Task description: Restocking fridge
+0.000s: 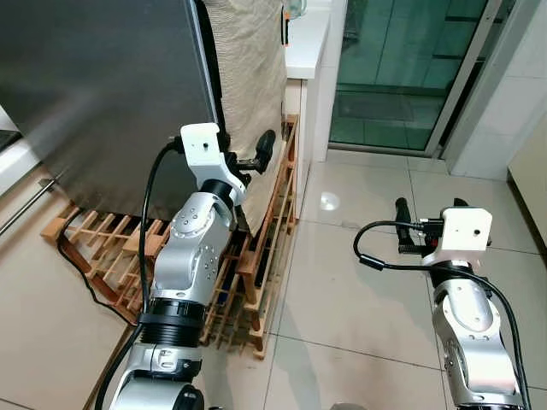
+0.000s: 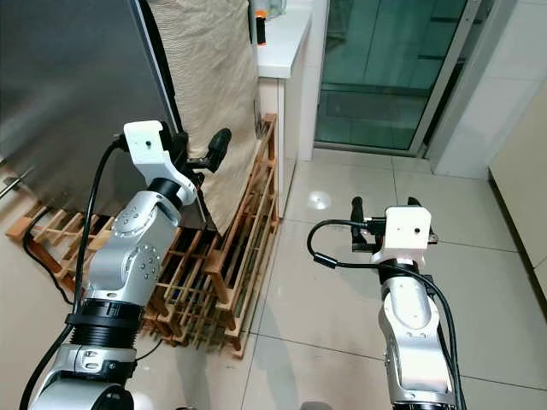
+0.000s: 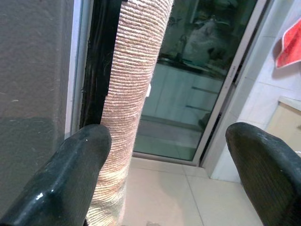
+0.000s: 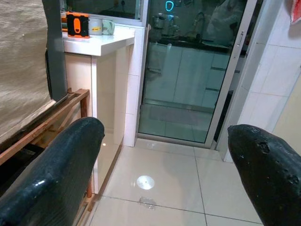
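The fridge (image 1: pixel 102 94) fills the upper left, its dark grey steel door facing me. A beige woven cloth (image 1: pixel 252 77) covers its side. My left gripper (image 1: pixel 249 158) is raised at the door's right edge, level with the black seam (image 3: pixel 96 70) between door and cloth. It is open and holds nothing, with its fingertips (image 3: pixel 70 174) wide apart. My right gripper (image 1: pixel 429 213) hovers high over the tiled floor on the right, also open, with nothing between its fingers (image 4: pixel 51 174).
A wooden slatted rack (image 1: pixel 265 256) lies under and beside the fridge, with a black cable (image 1: pixel 81 265) running over it. A white counter (image 1: pixel 306 38) holding an orange item (image 4: pixel 77 23) stands behind. A glass sliding door (image 1: pixel 402 68) closes off the back. Pale floor tiles (image 1: pixel 342 282) lie between the arms.
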You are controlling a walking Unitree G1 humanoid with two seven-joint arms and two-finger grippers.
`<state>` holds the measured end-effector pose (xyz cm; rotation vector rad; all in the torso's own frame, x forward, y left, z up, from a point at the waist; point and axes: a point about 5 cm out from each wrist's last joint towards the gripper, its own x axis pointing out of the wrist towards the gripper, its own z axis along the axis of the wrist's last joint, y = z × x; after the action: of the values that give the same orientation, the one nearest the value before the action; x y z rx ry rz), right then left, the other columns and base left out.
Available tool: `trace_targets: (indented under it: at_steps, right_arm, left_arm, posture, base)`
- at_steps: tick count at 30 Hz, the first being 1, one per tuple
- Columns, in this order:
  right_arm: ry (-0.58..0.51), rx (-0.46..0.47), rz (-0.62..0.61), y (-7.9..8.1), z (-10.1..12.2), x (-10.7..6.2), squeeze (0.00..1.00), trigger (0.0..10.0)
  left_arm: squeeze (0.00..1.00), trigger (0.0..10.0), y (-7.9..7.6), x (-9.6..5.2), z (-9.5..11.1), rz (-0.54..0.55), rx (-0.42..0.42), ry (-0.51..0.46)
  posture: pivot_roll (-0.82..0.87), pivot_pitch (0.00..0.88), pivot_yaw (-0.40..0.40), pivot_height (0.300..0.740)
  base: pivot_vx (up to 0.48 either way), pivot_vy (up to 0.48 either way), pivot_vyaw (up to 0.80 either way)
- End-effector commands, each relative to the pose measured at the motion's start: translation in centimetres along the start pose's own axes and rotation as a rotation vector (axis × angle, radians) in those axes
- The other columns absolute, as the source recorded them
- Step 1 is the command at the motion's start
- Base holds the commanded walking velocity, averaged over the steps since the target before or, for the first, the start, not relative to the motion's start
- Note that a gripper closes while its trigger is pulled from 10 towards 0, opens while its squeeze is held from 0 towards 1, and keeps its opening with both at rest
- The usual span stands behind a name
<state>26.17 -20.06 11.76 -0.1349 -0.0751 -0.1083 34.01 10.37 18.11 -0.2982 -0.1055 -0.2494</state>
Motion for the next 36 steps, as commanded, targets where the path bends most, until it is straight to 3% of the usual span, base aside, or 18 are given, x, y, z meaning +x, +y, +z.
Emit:
trace_targets:
  at_steps: [1,5,11,17,24,36]
  right_arm:
    - [-0.001,-0.006,0.004,0.0,-0.1,0.0,0.75,10.0]
    - [0.000,-0.007,0.003,-0.1,-0.2,0.0,0.75,10.0]
    - [0.002,-0.011,0.010,0.0,-0.2,0.0,0.75,10.0]
    - [0.006,-0.016,0.008,-0.3,-0.2,-0.3,0.75,10.0]
    - [0.020,-0.020,0.021,-0.4,-0.5,-0.8,0.75,10.0]
    - [0.008,-0.019,0.040,0.1,-0.2,-0.2,0.75,10.0]
  left_arm:
    - [0.00,10.0,1.2,0.0,0.9,0.077,0.001,-0.035]
    - [0.00,10.0,2.4,-0.1,1.4,0.148,-0.004,-0.059]
    - [0.00,10.0,2.1,-0.3,1.1,0.107,-0.014,-0.039]
    - [0.00,10.0,2.3,-1.9,0.5,0.032,-0.003,0.021]
    - [0.00,10.0,2.8,-3.6,1.1,0.030,0.015,0.011]
    - [0.00,10.0,0.6,-2.1,1.7,-0.006,-0.048,-0.017]
  posture:
    - [-0.23,0.000,0.071,0.740]
    - [-0.23,0.000,0.070,0.740]
    - [-0.24,0.000,0.070,0.740]
    - [-0.23,0.000,0.068,0.740]
    - [-0.21,0.000,0.057,0.740]
    - [-0.22,0.000,0.054,0.740]
  base:
    - [0.000,0.000,0.00]
    - [0.000,0.000,0.00]
    - [0.000,0.000,0.00]
    - [0.000,0.000,0.00]
    - [0.000,0.000,0.00]
    - [0.000,0.000,0.00]
